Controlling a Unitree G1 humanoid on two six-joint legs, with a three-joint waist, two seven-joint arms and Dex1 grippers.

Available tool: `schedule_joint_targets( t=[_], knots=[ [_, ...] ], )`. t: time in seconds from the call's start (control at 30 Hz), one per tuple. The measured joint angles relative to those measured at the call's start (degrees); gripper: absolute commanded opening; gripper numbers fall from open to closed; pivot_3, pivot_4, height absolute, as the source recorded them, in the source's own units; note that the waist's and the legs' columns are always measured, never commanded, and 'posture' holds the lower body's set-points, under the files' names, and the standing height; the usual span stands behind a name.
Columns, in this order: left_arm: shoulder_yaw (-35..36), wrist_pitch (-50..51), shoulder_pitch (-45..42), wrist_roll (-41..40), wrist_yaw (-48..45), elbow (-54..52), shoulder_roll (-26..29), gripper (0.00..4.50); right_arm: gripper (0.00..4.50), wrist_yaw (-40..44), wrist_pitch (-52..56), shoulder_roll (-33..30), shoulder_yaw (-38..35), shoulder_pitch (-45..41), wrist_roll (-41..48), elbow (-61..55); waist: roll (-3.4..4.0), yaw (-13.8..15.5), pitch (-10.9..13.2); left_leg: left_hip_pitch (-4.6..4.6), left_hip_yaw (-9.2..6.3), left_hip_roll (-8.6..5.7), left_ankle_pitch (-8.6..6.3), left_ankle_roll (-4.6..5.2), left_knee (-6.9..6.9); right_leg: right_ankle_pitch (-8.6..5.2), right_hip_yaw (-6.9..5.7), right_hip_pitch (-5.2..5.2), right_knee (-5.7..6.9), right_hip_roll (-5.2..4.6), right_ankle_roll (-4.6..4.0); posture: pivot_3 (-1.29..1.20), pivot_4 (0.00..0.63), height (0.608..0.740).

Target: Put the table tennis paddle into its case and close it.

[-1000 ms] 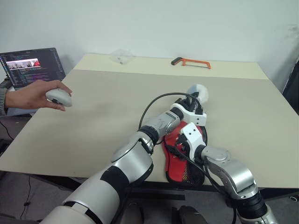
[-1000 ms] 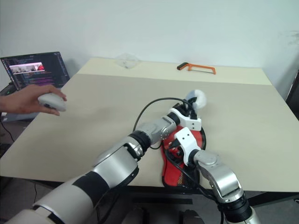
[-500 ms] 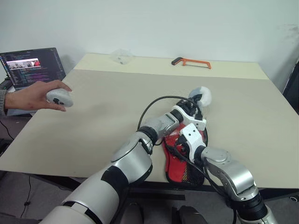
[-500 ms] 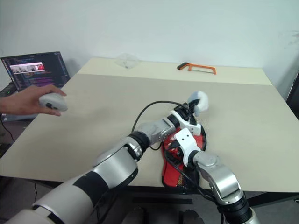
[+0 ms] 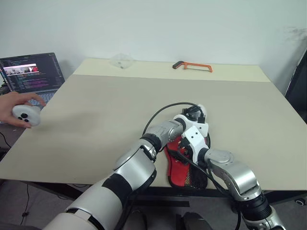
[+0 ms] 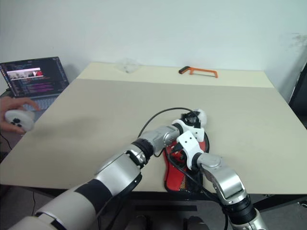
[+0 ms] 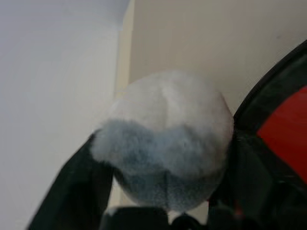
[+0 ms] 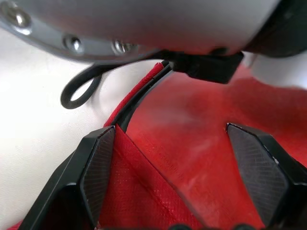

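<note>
1. Your case point(image 5: 184, 165) lies red side up on the counter point(image 5: 96, 124), at its near edge, under both claws.
2. Your right claw point(image 8: 184, 158) stands wide over the red fabric, gripping nothing.
3. Your left claw point(image 5: 195, 113) sits at the case's far end with a white fuzzy ball point(image 7: 165, 139) between its fingers; you cannot tell whether it grips.
4. A hacksaw point(image 5: 192, 65) lies far back.

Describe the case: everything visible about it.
The case is a soft fabric pouch, red on its upper side with black edging and a black mesh patch near the table's front edge. It lies flat there, largely covered by both arms. The right claw stands open over its red fabric; the left claw is at its far end.
</note>
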Motion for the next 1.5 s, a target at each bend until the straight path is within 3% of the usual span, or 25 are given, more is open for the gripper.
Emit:
schedule_joint_targets(
  t=[0.17,0.27,0.37,0.4,0.5,0.63,0.77,0.97,1.1,1.27,1.5],
  knots=[
    [0.4,1.1,0.0,-0.7,-1.4,-0.5,2.3,4.45,4.02,2.3,-1.6,-1.0,0.0,-1.9,0.1,3.0,0.0,-0.1,-0.1,0.1,0.0,-0.01,0.0,0.0,0.02,0.15,0.04,0.07,-0.01,0.0,0.08,0.0,0.15,0.74],
    [6.1,-0.3,-0.1,-6.3,-8.8,-0.7,4.4,4.45,4.02,4.6,-2.6,-2.9,-0.1,-2.5,0.4,3.6,0.0,-0.1,-0.1,0.08,0.0,-0.01,0.01,0.01,0.01,0.19,0.04,0.04,-0.03,0.0,0.06,0.0,0.15,0.74],
    [17.1,0.2,-0.1,-18.4,-23.0,-2.1,6.0,4.45,4.02,7.3,-2.4,-4.9,-0.8,-2.8,2.2,2.7,0.0,0.0,-0.1,-0.05,0.01,0.0,0.02,0.02,0.01,0.18,0.02,-0.01,-0.08,0.0,0.03,0.0,0.15,0.74],
    [22.2,0.5,-0.1,-24.7,-31.8,-3.5,6.8,4.45,4.02,9.1,-1.9,-6.7,-1.3,-2.3,3.3,1.3,0.01,0.1,-0.1,-0.13,0.01,-0.01,0.04,0.03,0.01,0.2,0.02,-0.05,-0.09,0.0,-0.04,0.0,0.15,0.74],
    [28.9,2.6,0.4,-34.3,-47.6,-8.2,10.5,4.45,4.02,13.2,-0.8,-11.2,-2.4,-0.3,6.6,-2.7,0.04,0.1,-0.1,-0.17,0.02,-0.01,0.02,0.01,-0.11,0.18,0.0,-0.1,-0.1,0.0,-0.27,0.0,0.15,0.74],
    [33.9,10.8,4.5,-43.7,-62.1,-18.7,16.8,4.45,4.02,19.0,0.4,-19.0,-5.9,2.6,11.3,-8.1,0.09,0.0,0.0,-0.16,-0.04,0.04,0.0,0.0,-0.25,0.08,-0.1,-0.14,-0.06,0.01,-0.41,0.0,0.15,0.74],
    [34.7,26.0,14.3,-51.7,-72.5,-38.2,22.1,4.45,4.02,24.6,1.3,-25.2,-14.2,2.7,18.8,-14.0,0.15,-0.4,0.0,-0.15,-0.13,0.07,0.0,0.0,-0.23,0.06,-0.17,-0.09,-0.02,0.01,-0.45,0.0,0.15,0.74],
    [31.5,42.2,27.7,-54.9,-70.9,-62.5,24.3,4.45,4.02,20.9,1.4,-24.0,-26.4,-6.6,24.4,-7.2,0.15,-0.7,0.0,0.02,-0.22,0.06,0.07,0.11,0.04,0.06,-0.18,0.2,-0.03,0.01,-0.25,0.0,0.15,0.74],
    [26.8,44.1,35.9,-52.5,-62.2,-70.0,19.0,4.45,4.02,7.2,-0.1,-16.6,-26.5,-17.1,17.5,7.0,0.16,-0.9,0.1,0.19,-0.11,0.03,0.25,0.38,0.07,0.25,-0.05,0.32,-0.09,-0.04,-0.03,0.0,0.15,0.74],
    [21.9,44.3,39.8,-48.4,-50.6,-71.8,11.6,4.45,4.02,-5.1,-2.0,-8.7,-23.3,-23.8,9.6,19.9,0.17,-0.8,0.0,0.09,-0.03,0.04,0.32,0.5,0.0,0.31,0.02,0.12,-0.04,0.0,-0.05,0.0,0.15,0.74],
    [19.8,44.0,40.0,-43.5,-39.9,-69.0,9.0,4.45,4.02,-8.5,-4.7,-3.3,-21.2,-25.1,6.9,27.2,0.2,-0.8,0.0,-0.15,0.06,0.04,0.32,0.5,-0.1,0.35,0.06,-0.13,-0.06,0.0,-0.14,0.0,0.15,0.74]
  ],
)
